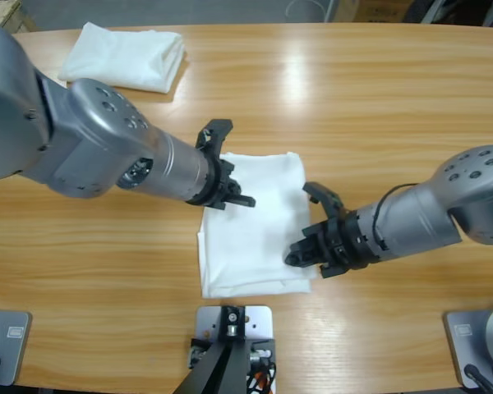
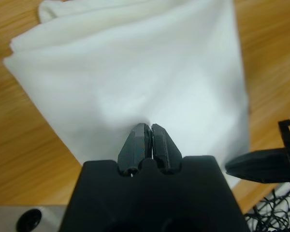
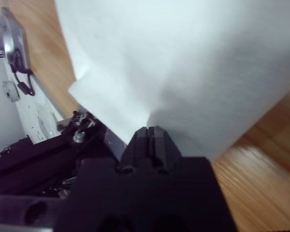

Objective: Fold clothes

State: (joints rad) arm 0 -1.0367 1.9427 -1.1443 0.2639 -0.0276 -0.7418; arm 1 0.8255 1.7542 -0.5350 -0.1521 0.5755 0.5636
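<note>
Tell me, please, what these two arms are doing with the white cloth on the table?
They are folding clothes. Both arms work on one folded white T-shirt lying mid-table. The left gripper is shut over its upper left part, and the right gripper is shut over its lower right edge, and the shirt lies flat under them. A second white T-shirt, already folded, sits apart at the wooden table's far left end.

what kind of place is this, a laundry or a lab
Likely a robotics lab: two arms smooth a folded white T-shirt on a wooden table, another folded T-shirt set aside.
</note>
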